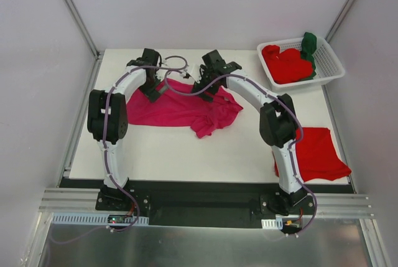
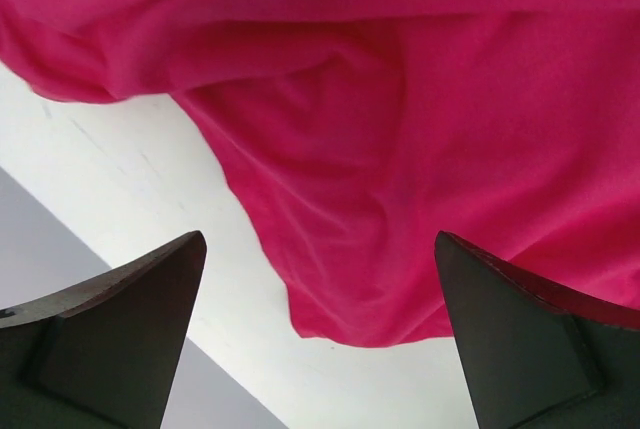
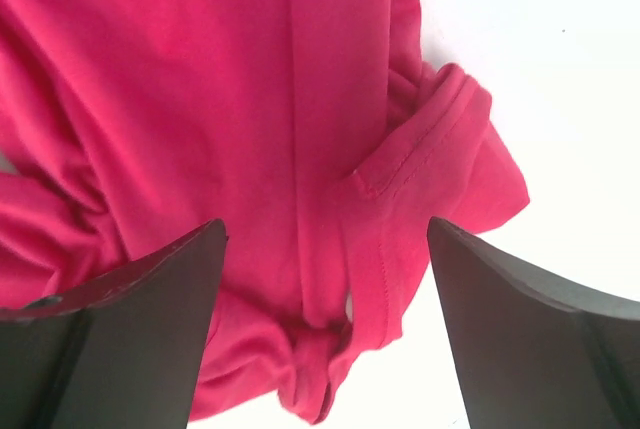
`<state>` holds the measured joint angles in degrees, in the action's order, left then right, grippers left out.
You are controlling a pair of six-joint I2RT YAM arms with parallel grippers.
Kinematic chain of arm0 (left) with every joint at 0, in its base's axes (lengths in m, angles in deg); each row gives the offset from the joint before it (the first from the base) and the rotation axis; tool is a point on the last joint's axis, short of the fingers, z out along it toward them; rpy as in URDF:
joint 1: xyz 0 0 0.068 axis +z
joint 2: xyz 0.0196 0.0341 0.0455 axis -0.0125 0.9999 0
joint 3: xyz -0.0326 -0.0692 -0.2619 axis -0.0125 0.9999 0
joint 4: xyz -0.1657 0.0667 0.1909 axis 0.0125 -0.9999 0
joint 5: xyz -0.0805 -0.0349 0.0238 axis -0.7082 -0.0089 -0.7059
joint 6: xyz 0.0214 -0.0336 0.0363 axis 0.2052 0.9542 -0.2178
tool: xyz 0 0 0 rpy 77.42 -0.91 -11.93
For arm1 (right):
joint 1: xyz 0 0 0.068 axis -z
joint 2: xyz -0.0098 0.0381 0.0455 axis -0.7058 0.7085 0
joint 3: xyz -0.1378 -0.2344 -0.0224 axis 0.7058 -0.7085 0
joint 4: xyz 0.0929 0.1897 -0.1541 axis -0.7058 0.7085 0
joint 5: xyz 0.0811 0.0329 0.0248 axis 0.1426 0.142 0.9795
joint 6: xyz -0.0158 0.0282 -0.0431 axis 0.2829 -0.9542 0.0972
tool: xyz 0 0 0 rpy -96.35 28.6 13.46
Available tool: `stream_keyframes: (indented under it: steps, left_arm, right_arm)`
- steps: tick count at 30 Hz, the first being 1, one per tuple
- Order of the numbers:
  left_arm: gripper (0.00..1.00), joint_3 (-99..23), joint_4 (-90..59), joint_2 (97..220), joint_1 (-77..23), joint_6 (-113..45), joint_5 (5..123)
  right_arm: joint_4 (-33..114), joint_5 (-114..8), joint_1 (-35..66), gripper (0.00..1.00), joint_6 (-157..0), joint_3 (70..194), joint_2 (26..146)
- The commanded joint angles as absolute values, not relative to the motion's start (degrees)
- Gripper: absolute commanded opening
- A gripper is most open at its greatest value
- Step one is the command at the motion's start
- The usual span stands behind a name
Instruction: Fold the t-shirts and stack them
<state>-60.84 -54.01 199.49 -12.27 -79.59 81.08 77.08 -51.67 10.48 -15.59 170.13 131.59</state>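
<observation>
A white surface [image 1: 186,155] between pale walls [image 1: 37,61]. A crumpled magenta-pink cloth t-shirt [image 1: 180,108] lies across its far middle. The left claw [image 2: 318,244] and right claw [image 3: 326,224] hover over the shirt's far edge, both wide and empty, probably positioned to pinch and flatten it.

The flat white table [image 1: 186,155] carries a crumpled magenta-pink cloth t-shirt [image 1: 180,108], a bright red cloth t-shirt [image 1: 320,155] (at the right edge) and a white slotted plastic basket [image 1: 334,60] in the far right corner.
</observation>
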Motion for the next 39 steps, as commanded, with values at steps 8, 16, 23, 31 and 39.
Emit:
stream_keyframes:
  steps: [8,16,23,31,39]
  left_arm:
    - [0.99,-51.45,-55.29,194.61,-12.14,-76.25,80.18]
    - [0.99,-50.65,-55.29,195.13,-12.14,-75.63,79.82]
    - [0.99,-49.6,-55.38,194.7,-12.14,-75.11,79.21]
    - [0.99,-46.7,-55.38,194.17,-12.23,-74.4,78.59]
    - [0.99,-45.65,-55.29,193.99,-12.32,-74.49,78.77]
  right_arm:
    - [69.71,-56.11,10.61,0.81,-14.67,169.6,134.16]
    - [65.84,-63.47,11.05,0.79,-14.5,169.86,135.31]
    - [62.15,-70.17,11.67,0.77,-14.32,170.56,136.27]
    - [61.88,-70.79,12.98,0.77,-14.05,173.72,136.98]
    - [66.18,-64.3,14.3,0.78,-14.58,177.33,136.8]
